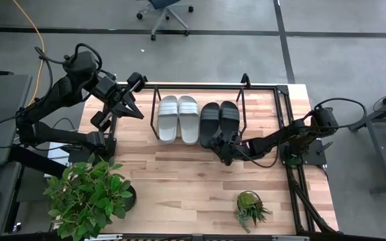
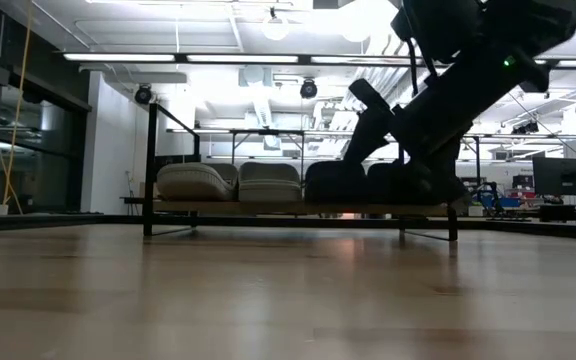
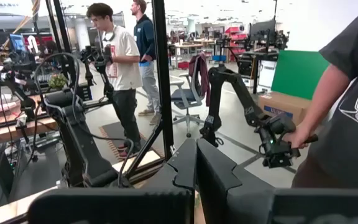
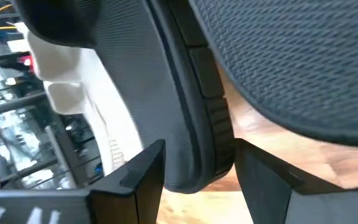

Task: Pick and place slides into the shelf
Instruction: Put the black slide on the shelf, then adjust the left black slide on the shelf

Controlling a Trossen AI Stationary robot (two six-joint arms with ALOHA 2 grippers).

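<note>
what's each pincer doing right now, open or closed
Left pincer: closed, empty, by the shelf's left end.
Right pincer: open, straddling a black slide's heel edge.

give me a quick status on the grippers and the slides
Right gripper open around heel of a black slide in the shelf. Left gripper shut, empty, raised at shelf's left end. Grey pair in. Nothing blocking.
</note>
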